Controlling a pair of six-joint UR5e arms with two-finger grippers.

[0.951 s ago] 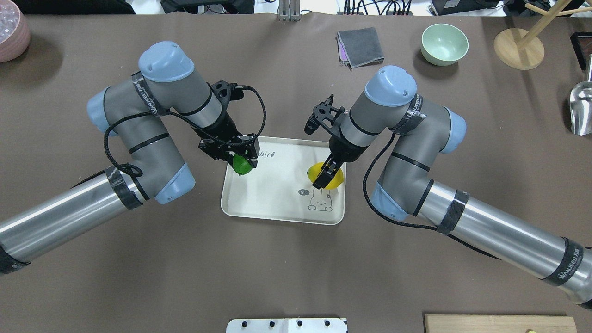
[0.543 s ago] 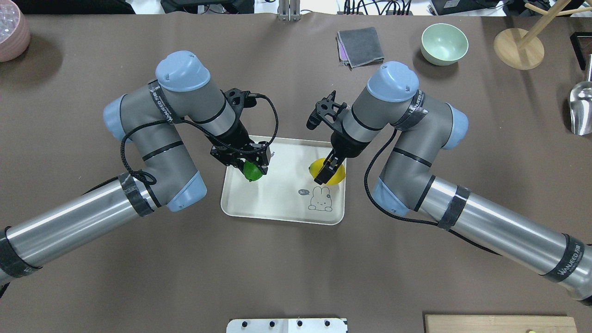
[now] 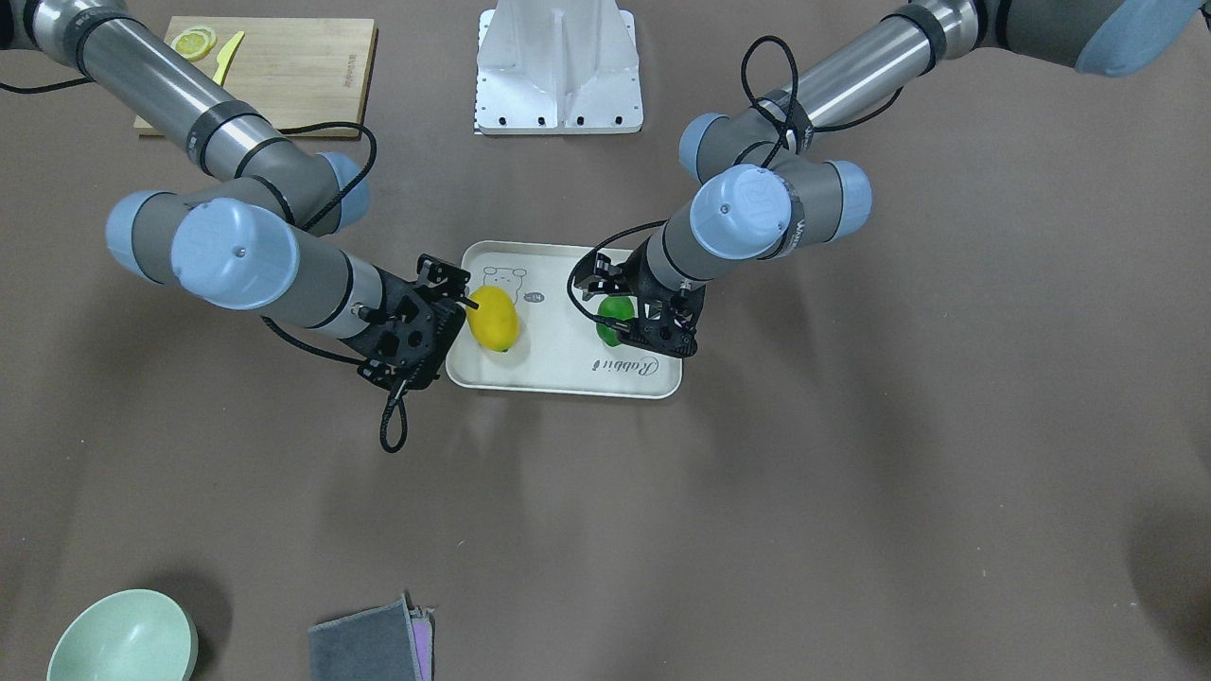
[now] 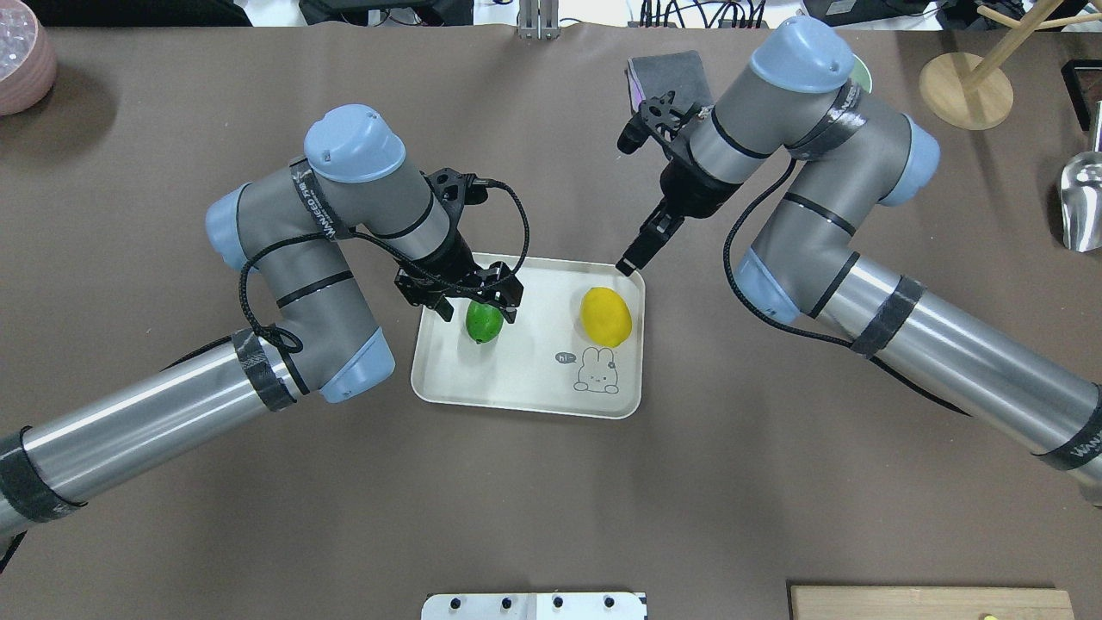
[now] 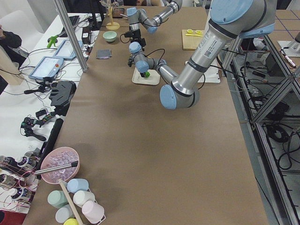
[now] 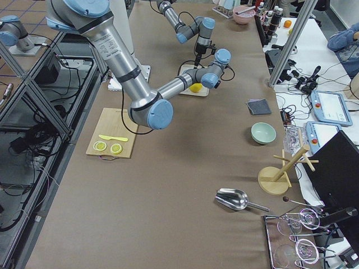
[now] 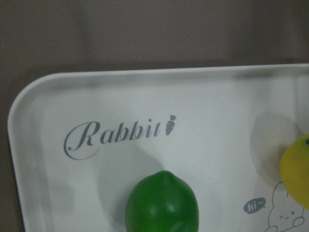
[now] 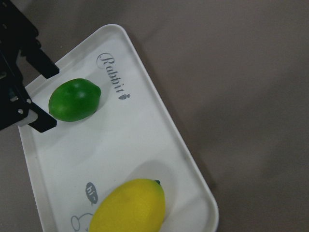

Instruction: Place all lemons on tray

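Observation:
The cream-white tray [image 4: 516, 387] lies at the table's middle. The green lemon [image 4: 484, 321] rests on its left half and the yellow lemon [image 4: 605, 316] on its right half, above the rabbit drawing. My left gripper [image 4: 476, 311] is open, its fingers [image 8: 42, 69] straddling the green lemon without gripping it. My right gripper [image 4: 631, 261] is open and empty, raised over the tray's far right corner, clear of the yellow lemon [image 8: 128, 208]. Both lemons also show in the front view, the yellow one [image 3: 493, 319] and the green one [image 3: 615, 308].
A wooden cutting board [image 3: 274, 71] with lemon slices lies near the robot's right side. A grey cloth [image 3: 369, 648] and a pale green bowl [image 3: 123, 636] are at the far side. A wooden stand [image 4: 964, 90], a metal scoop [image 4: 1080, 198] and a pink bowl [image 4: 21, 65] stand at the edges.
The left gripper carried the green lemon further onto the tray and opened. The right gripper let go of the yellow lemon and pulled up and away toward the far right.

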